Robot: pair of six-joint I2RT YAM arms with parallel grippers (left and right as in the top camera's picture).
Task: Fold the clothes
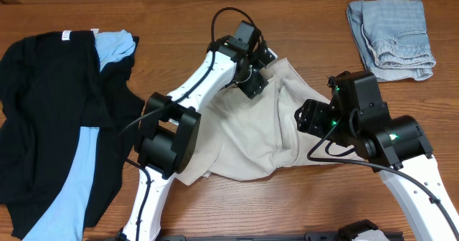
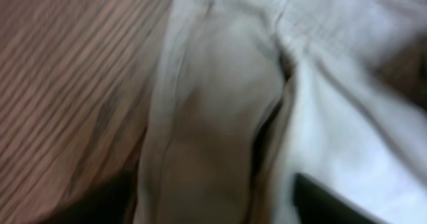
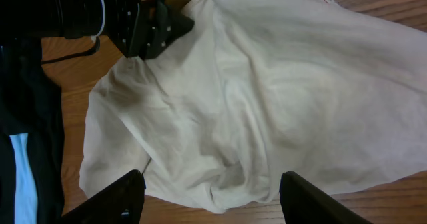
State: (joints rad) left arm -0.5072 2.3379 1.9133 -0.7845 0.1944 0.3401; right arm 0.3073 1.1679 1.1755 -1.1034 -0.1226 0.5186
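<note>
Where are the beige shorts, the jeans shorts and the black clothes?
Crumpled beige fabric shorts (image 1: 251,137), overhead view, middle.
Folded pale denim shorts (image 1: 393,33), overhead view, middle.
Spread black cloth garment (image 1: 43,112), overhead view, left half.

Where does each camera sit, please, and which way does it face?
Overhead: above the table, looking down on beige shorts, black garment, denim shorts; both arms show.
Left wrist: close above the shorts and table; one dark fingertip shows.
Right wrist: looks across the shorts toward the left pincer; own open fingertips frame the bottom.
Shared: overhead and right wrist both show the left pincer.
</note>
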